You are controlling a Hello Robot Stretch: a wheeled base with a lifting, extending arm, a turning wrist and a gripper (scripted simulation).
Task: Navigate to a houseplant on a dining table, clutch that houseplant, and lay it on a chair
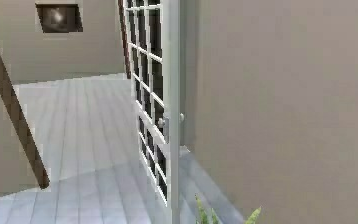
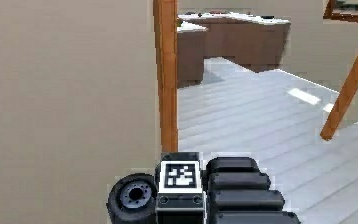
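Two hazards stand out, and both come of tight quarters. At the forward view's left a dark wooden beam slants down to the pale plank floor, and a framed picture hangs near the top edge of the far wall. Near the middle a white glazed door stands swung inward, with a plain beige wall close on its right. At the bottom edge, by the foot of that wall, a few green leaves poke up. They may belong to the houseplant, but what carries them is cut off, so I cannot tell whether this is the one on the dining table. A turn or drive toward those leaves could, I judge, clip the door's edge or scrape the wall, since the passage looks narrow. In the arm side view a bare wall sits close at the left. Then come a wooden door post, kitchen counters at the floor's far edge, and a second slanted beam. At the bottom edge sits the arm's marker square, with the dark body of the gripper just left of it. The fingers cannot be made out, so I cannot tell how the jaws stand or whether anything is held. Reaching out from here would likely drive the arm into the wall or the post.
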